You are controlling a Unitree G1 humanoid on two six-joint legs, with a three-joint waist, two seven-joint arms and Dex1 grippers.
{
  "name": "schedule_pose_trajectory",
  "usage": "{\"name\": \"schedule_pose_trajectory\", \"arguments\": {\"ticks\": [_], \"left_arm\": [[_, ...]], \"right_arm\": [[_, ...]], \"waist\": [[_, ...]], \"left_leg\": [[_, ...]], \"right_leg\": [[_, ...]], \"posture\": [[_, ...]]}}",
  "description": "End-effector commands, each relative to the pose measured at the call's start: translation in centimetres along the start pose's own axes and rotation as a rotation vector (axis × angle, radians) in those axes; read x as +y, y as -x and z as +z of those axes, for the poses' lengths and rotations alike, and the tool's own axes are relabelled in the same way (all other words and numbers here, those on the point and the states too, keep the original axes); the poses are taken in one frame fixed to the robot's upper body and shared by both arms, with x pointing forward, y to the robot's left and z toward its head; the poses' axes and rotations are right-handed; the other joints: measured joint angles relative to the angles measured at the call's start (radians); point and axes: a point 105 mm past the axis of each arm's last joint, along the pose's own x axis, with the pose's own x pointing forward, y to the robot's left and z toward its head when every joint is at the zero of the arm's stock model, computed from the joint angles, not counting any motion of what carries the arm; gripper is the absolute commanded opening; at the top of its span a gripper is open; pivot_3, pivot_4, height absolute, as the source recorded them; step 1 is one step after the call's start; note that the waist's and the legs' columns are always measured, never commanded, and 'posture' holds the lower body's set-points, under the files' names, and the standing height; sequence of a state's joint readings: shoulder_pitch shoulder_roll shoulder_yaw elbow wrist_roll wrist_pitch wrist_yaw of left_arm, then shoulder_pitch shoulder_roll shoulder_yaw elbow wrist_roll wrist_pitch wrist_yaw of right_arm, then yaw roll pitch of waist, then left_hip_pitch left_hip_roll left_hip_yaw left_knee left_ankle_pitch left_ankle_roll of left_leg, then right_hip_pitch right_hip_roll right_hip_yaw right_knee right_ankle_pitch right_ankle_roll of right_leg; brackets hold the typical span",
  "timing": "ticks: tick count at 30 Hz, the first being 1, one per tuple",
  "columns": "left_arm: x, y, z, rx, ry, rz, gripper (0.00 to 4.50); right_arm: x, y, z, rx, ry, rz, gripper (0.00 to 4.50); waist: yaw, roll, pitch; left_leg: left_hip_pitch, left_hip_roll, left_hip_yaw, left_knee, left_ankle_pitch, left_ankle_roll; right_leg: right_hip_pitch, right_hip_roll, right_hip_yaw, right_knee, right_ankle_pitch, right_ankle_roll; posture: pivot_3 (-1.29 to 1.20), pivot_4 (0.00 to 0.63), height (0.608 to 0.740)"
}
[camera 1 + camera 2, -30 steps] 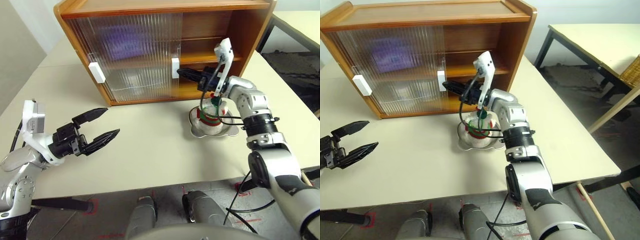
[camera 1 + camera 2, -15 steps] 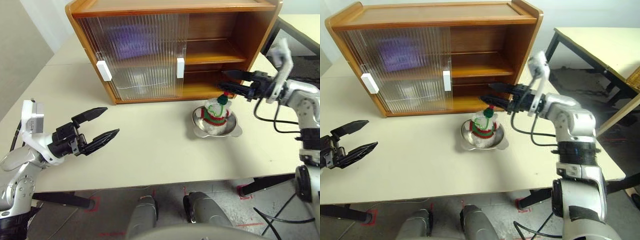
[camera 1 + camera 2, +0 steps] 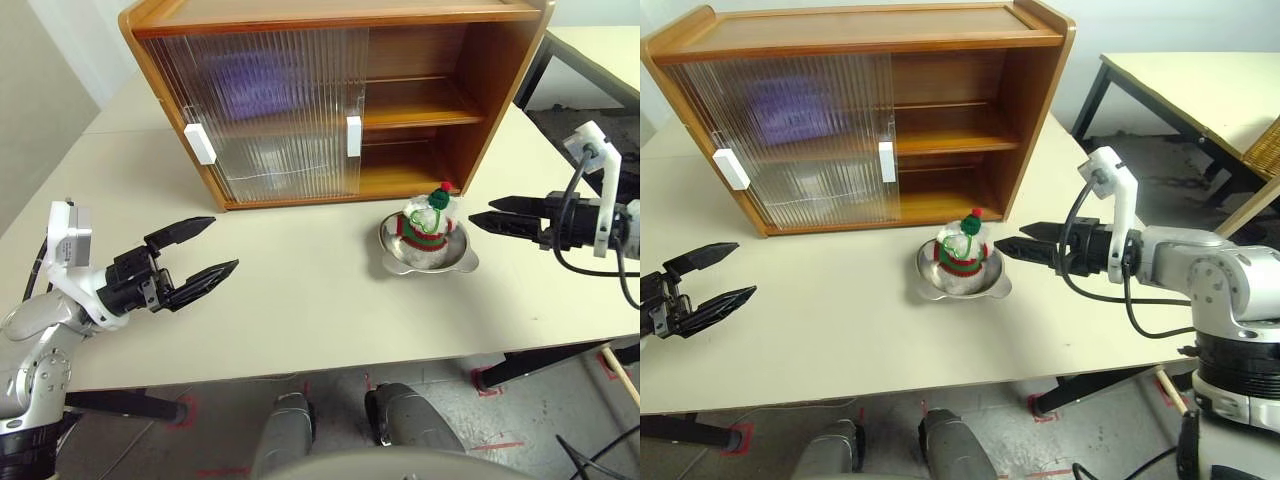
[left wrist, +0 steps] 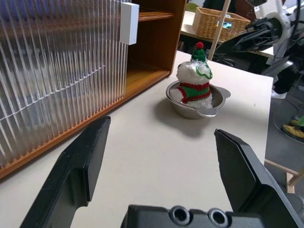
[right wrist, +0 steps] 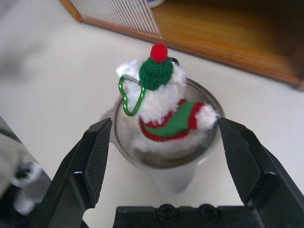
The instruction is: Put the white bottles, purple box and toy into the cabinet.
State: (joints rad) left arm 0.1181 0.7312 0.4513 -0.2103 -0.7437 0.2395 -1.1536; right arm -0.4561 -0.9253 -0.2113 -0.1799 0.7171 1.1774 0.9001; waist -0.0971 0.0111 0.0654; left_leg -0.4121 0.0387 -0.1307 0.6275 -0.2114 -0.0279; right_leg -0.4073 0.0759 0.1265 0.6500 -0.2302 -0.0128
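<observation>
Right gripper [image 3: 1008, 245]: it was wide open and held nothing; it pointed at the toy from the side, just beside the bowl's rim.
Toy [image 3: 428, 222]: it stood upright in the metal bowl [image 3: 464, 261] on the bench [image 3: 300, 290], in front of the open side of the cabinet [image 3: 480, 90].
Step in hand: in my judgement, to grasp the toy and carry it to a shelf.
How to do it well: the jaws should close around the soft body above the rim, not on the hat or the green loop [image 5: 132, 95]; lift straight up, so the bowl is not dragged along.
Left gripper [image 3: 205, 247]: also wide open and empty, well apart from the toy, over the bench.
Cabinet: the purple box [image 3: 262, 84] showed behind the ribbed doors; the right half was open and its shelves looked free.
</observation>
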Motion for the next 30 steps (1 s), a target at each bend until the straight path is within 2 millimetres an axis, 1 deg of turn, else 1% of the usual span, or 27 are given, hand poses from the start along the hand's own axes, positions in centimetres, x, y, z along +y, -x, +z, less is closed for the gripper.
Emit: {"name": "schedule_pose_trajectory", "arguments": {"ticks": [1,2,5,8,11,13,15,17,25,28,30], "left_arm": [[0.1,-0.3,0.0,0.02,-0.013,-0.014,4.5],[0.1,-0.3,0.1,0.019,-0.013,-0.013,4.5],[-0.1,-0.5,0.0,0.018,-0.002,-0.022,4.5],[-0.4,-0.8,0.1,0.009,0.003,-0.034,4.5],[-0.4,-1.1,0.3,-0.004,-0.003,-0.036,4.5],[-0.3,-1.1,0.3,0.005,-0.006,-0.034,4.5],[-0.3,-1.1,0.3,0.004,-0.005,-0.036,4.5],[-0.2,-1.1,0.4,0.003,-0.006,-0.036,4.5],[-0.2,-1.3,0.2,-0.008,-0.003,-0.027,4.5],[-0.4,-1.2,0.1,-0.004,-0.004,-0.024,4.5],[-0.2,-1.1,0.2,-0.001,-0.011,-0.016,4.5]], "right_arm": [[0.8,-1.1,-1.1,0.12,0.052,-0.005,4.47],[1.2,-1.5,-1.3,0.129,0.047,0.007,4.47],[2.1,-2.6,-1.3,0.075,0.024,0.046,4.47],[2.3,-2.9,-2.0,0.09,0.011,0.045,4.47],[3.0,-3.3,-2.5,0.112,-0.028,0.061,4.47],[2.9,-3.5,-2.5,0.099,-0.024,0.048,4.47],[2.4,-3.7,-2.9,0.126,-0.017,0.009,4.47],[2.4,-3.8,-3.1,0.151,-0.02,0.0,4.47],[3.2,-6.0,-2.7,0.118,0.018,-0.017,4.47],[2.3,-6.8,-1.1,0.018,0.051,-0.095,4.47],[2.1,-7.0,-0.7,0.008,0.056,-0.108,4.47]], "waist": [[0.0,0.0,0.0],[0.0,0.0,0.0],[0.0,0.0,0.0],[0.002,0.0,0.0],[0.007,-0.001,0.0],[0.007,-0.001,0.0],[0.007,-0.001,0.0],[0.007,-0.001,0.0],[0.006,-0.001,0.0],[0.006,-0.001,0.0],[0.006,-0.001,0.0]], "left_leg": [[0.0,0.001,-0.001,0.0,0.0,0.0],[-0.001,0.001,-0.001,0.0,0.0,0.0],[-0.002,0.001,-0.001,-0.001,-0.001,-0.001],[-0.005,0.001,0.0,-0.001,-0.001,0.0],[-0.006,0.001,0.0,-0.001,-0.002,0.0],[-0.006,0.001,0.0,-0.001,-0.002,0.001],[-0.005,0.001,0.0,0.0,-0.002,0.001],[-0.005,0.001,0.0,0.0,-0.001,0.001],[-0.004,0.002,-0.001,0.0,-0.001,0.001],[-0.004,0.002,-0.001,0.0,-0.001,0.001],[-0.004,0.002,-0.001,0.0,-0.001,0.001]], "right_leg": [[0.0,0.0,0.0,0.0,0.0,0.0],[-0.001,0.0,0.0,-0.001,0.0,0.0],[-0.003,0.001,0.0,0.0,-0.002,0.0],[-0.005,0.001,0.0,0.0,-0.002,0.001],[-0.005,0.001,0.001,0.0,-0.003,0.003],[-0.005,0.001,0.001,0.0,-0.003,0.003],[-0.005,0.002,0.001,0.0,-0.003,0.003],[-0.004,0.001,0.001,0.0,-0.003,0.004],[-0.004,0.002,0.001,0.0,-0.002,0.004],[-0.004,0.002,0.001,0.0,-0.002,0.003],[-0.005,0.002,0.002,0.0,-0.001,0.003]], "posture": [[-0.16,0.095,0.74],[-0.16,0.095,0.74],[-0.16,0.09,0.74],[-0.16,0.09,0.74],[-0.16,0.092,0.74],[-0.16,0.094,0.74],[-0.16,0.095,0.74],[-0.16,0.095,0.74],[-0.15,0.098,0.74],[-0.15,0.098,0.74],[-0.14,0.099,0.74]]}}
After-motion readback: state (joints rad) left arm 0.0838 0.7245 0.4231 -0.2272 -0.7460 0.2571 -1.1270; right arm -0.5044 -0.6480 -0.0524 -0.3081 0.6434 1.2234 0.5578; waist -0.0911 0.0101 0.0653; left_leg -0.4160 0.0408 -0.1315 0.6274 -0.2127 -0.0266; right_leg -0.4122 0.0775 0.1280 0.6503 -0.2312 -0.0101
